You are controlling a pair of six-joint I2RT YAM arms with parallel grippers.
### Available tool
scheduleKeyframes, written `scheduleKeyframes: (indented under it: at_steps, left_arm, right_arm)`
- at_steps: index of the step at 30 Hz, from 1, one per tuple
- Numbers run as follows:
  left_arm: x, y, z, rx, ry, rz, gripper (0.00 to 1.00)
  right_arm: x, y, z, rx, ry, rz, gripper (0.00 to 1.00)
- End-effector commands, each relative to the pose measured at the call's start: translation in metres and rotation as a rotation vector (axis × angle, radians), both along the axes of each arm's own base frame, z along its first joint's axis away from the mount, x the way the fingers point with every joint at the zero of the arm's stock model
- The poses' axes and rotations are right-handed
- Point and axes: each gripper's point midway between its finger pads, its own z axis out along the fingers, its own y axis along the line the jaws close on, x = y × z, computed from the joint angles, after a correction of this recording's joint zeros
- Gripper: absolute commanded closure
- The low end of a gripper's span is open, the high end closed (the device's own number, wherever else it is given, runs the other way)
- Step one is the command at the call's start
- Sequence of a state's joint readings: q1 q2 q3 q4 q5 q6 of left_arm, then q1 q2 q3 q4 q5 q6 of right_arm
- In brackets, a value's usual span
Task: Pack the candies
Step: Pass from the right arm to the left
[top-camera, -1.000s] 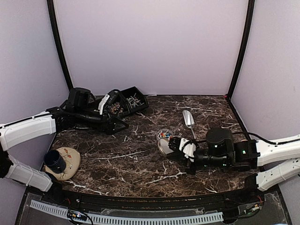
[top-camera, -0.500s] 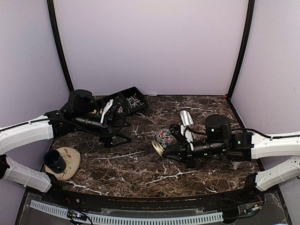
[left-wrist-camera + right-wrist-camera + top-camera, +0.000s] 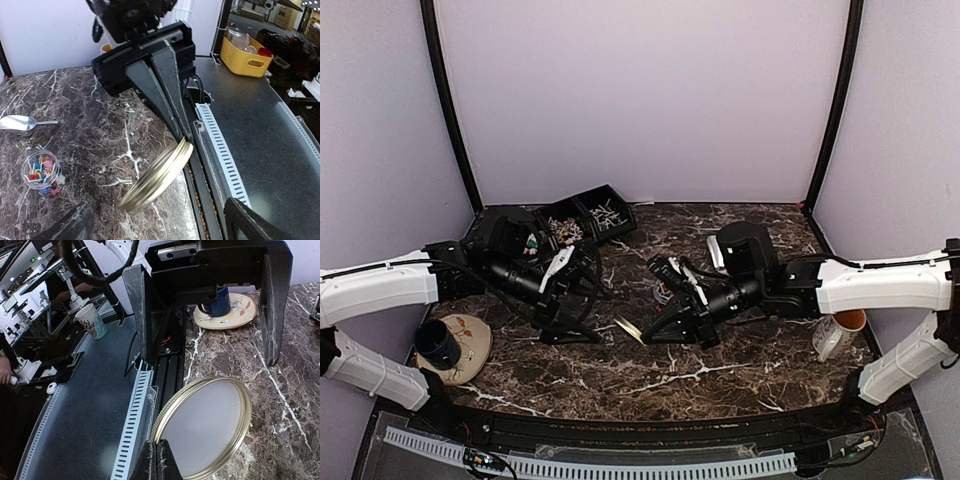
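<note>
Top view: the left gripper (image 3: pixel 585 300) hangs over the table's (image 3: pixel 740 360) middle, at about 9 o'clock from the right gripper (image 3: pixel 645 332). Its jaws are spread wide with nothing in them. The right gripper's jaws are pinched on a gold lid (image 3: pixel 628 327). Some candies (image 3: pixel 567 230) lie in a black tray (image 3: pixel 605 200) at the table's 11 o'clock.

Left wrist view: the lid is held tilted, clear of the marble. A small clear jar (image 3: pixel 40 172) of coloured candies stands at the lid's 9 o'clock, and a metal scoop (image 3: pixel 20 122) lies at 10 o'clock.

Right wrist view: the fingertips (image 3: pixel 156 460) grip the lid's rim at its 7 o'clock.
</note>
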State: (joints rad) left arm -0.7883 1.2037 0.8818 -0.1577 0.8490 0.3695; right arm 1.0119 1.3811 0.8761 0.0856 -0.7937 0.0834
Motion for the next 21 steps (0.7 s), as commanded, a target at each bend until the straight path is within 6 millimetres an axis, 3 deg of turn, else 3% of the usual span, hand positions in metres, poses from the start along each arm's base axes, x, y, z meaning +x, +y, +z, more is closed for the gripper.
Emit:
scheduleKeyframes:
  at_steps: [1, 10, 21]
  left_arm:
    - [-0.016, -0.007, -0.006, 0.048, -0.056, -0.086, 0.08]
    - [-0.03, -0.017, -0.018, 0.097, -0.066, -0.142, 0.23]
    - [-0.029, -0.02, -0.022, 0.106, -0.066, -0.131, 0.4]
  right_arm:
    - [-0.014, 0.002, 0.013, 0.032, 0.037, 0.116, 1.0]
    - [-0.02, -0.001, -0.002, 0.009, 0.068, 0.177, 1.0]
    - [-0.021, -0.004, -0.009, 0.001, 0.094, 0.197, 1.0]
